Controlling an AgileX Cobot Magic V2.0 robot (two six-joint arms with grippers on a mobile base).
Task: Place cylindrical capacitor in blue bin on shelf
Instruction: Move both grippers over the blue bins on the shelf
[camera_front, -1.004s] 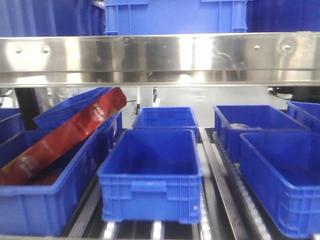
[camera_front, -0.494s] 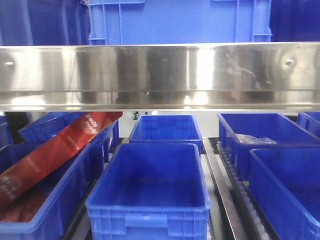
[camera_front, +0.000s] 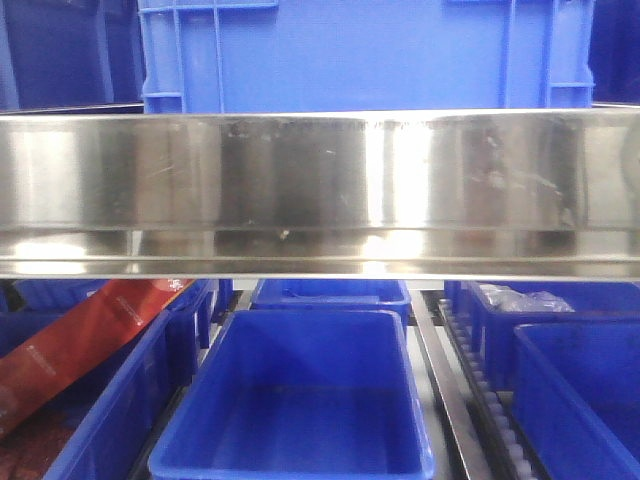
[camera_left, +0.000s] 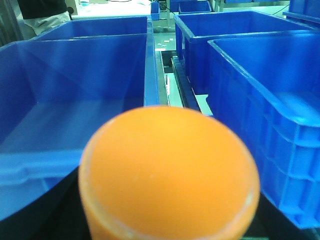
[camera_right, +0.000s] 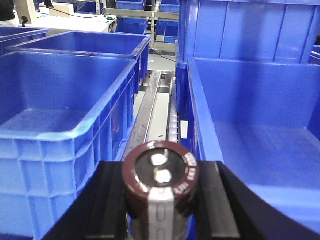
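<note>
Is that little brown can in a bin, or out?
Out: the capacitor sits gripped between black fingers, in front of the bins, not inside one.

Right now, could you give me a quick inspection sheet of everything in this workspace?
Surface: steel shelf with roller tracks between bins.
Job's things: capacitor in the right claw; blue bin below the rail looks empty.
Clutter: red packet in left bin; plastic bag in right rear bin; orange round object filling the left wrist view.
Claws: right claw shut on capacitor; left claw partly visible.
Cables: thin black ones in the background.
Surroundings: another blue crate on the level above.
</note>
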